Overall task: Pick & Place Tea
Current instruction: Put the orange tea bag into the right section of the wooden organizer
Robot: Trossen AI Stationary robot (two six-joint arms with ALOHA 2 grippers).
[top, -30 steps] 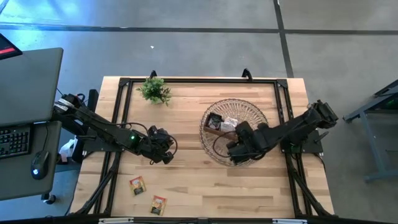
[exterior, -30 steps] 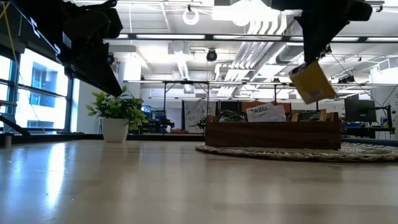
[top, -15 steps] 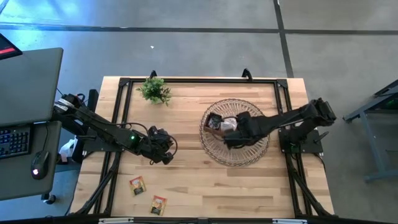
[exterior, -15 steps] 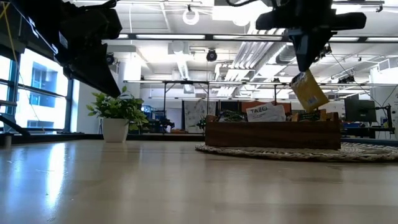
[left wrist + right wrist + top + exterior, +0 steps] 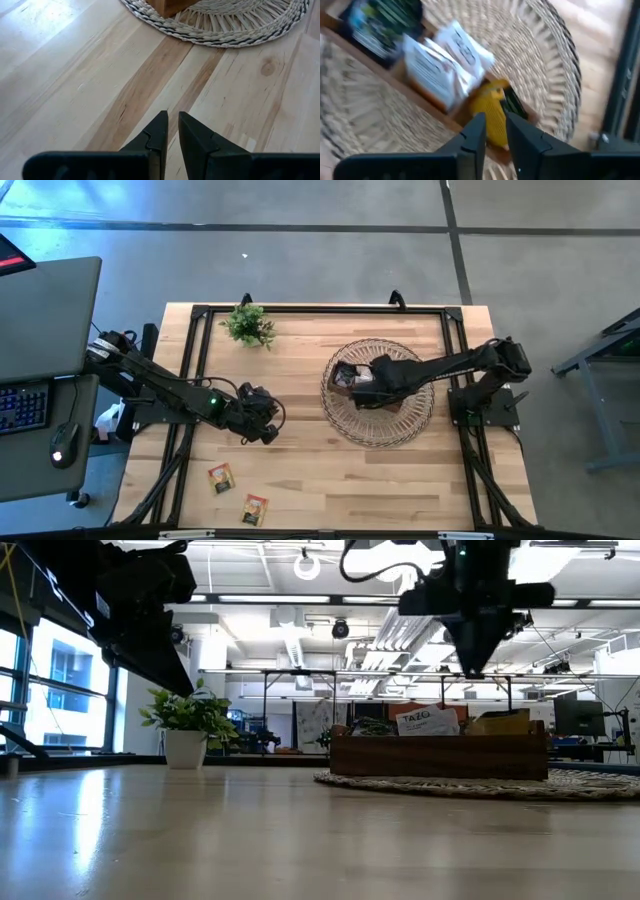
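My right gripper [image 5: 362, 392] hovers fingers-down over the brown wooden tray [image 5: 440, 755], which sits in the wicker basket [image 5: 400, 425]. Its fingers [image 5: 495, 117] stand slightly open. A yellow tea packet [image 5: 490, 112] lies beneath them in an end compartment, leaning on the tray wall [image 5: 500, 722]. White packets [image 5: 440, 65] and a black one [image 5: 385, 20] fill the other compartments. Two orange-yellow packets [image 5: 221, 477] [image 5: 254, 508] lie flat near the table's near-left corner. My left gripper [image 5: 266, 428] waits shut over bare wood [image 5: 171, 116], left of the basket.
A small green plant [image 5: 249, 325] in a white pot stands at the far left of the table. The basket fills the table's right-centre. Bare wood lies between the basket and the two loose packets. A desk with a keyboard and mouse stands off the left edge.
My right gripper carried the yellow packet, hanging below its fingers, from the basket's near side toward the far-left, to above the tray. It then let go. The packet dropped from the fingers and now leans inside the tray's end compartment.
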